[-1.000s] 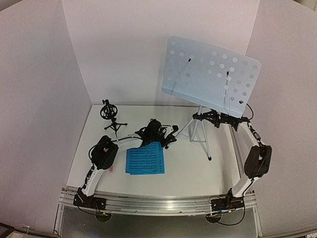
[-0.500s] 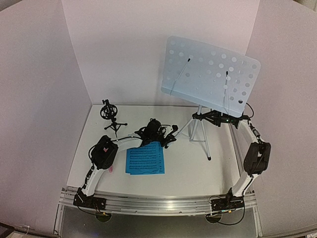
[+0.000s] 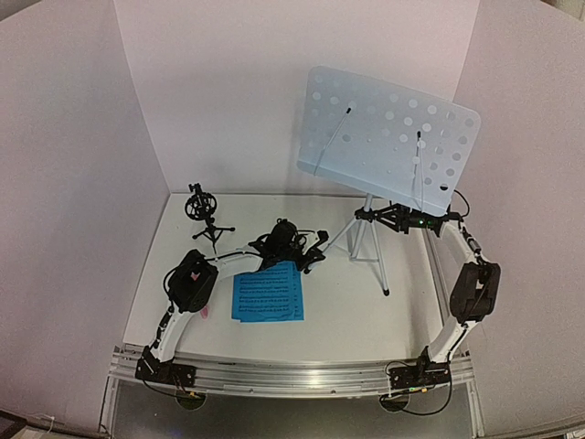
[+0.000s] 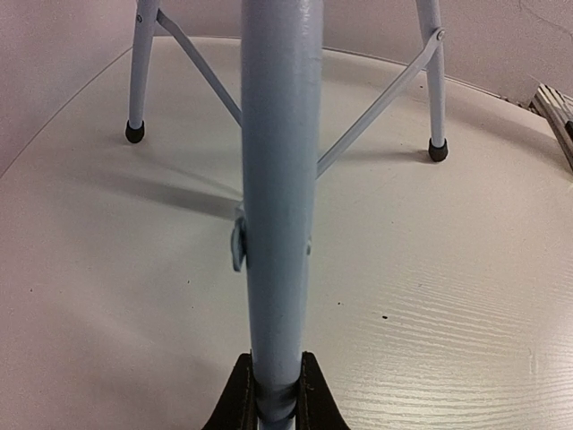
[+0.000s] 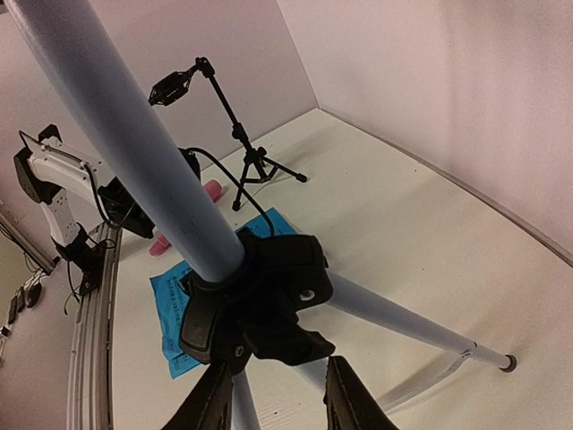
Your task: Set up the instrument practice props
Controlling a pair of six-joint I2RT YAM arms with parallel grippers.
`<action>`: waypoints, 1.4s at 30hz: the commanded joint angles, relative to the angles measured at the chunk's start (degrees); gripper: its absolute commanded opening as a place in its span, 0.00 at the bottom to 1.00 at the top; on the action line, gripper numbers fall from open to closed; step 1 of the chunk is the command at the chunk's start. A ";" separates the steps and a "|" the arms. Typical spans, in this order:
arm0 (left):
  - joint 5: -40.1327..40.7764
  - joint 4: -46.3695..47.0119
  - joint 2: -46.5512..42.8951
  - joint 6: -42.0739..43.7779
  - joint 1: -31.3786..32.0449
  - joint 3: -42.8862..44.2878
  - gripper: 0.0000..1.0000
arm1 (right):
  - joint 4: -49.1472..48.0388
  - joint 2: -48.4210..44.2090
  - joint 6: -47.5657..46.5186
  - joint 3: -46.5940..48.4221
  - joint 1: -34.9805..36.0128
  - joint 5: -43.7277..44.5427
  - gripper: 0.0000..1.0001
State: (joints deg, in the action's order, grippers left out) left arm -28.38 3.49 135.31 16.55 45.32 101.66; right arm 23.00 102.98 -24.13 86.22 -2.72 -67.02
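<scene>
The pale blue perforated music stand (image 3: 388, 137) stands upright at the back right on its silver tripod (image 3: 368, 240). My left gripper (image 3: 315, 256) (image 4: 275, 376) is shut on one pale tripod leg (image 4: 277, 179) low down. My right gripper (image 3: 367, 217) (image 5: 279, 403) is open, its fingers either side of and just below the black tripod hub (image 5: 260, 305). The blue sheet-music pages (image 3: 267, 293) (image 5: 179, 300) lie flat at the front centre. The pink microphone (image 3: 203, 313) (image 5: 212, 190) lies beside the left arm. The small black mic holder (image 3: 203, 212) (image 5: 235, 125) stands at the back left.
White walls close the table (image 3: 347, 311) at the back and both sides. The tripod's other two legs end in black feet (image 4: 134, 133) on the tabletop. A metal rail (image 3: 292, 375) runs along the near edge. Black cables (image 3: 302, 240) trail by the left wrist.
My right gripper's jaws have opened, releasing the tripod hub. The left gripper keeps its hold on the leg, and the stand has barely shifted.
</scene>
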 commanded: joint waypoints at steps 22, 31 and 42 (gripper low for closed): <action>5.27 1.06 0.62 0.06 -1.64 1.24 0.00 | 1.70 1.96 -4.61 5.13 1.22 -0.37 0.36; 5.25 0.83 0.67 0.20 -1.64 1.43 0.00 | 1.69 4.21 -4.32 6.08 2.26 -0.26 0.31; 5.11 0.96 0.66 0.41 -1.64 1.54 0.00 | 1.69 5.35 2.55 6.36 2.28 -1.15 0.05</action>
State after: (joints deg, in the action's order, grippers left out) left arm -28.04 3.51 135.31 16.58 45.28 101.67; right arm 22.00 105.97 -26.95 91.88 -1.72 -69.43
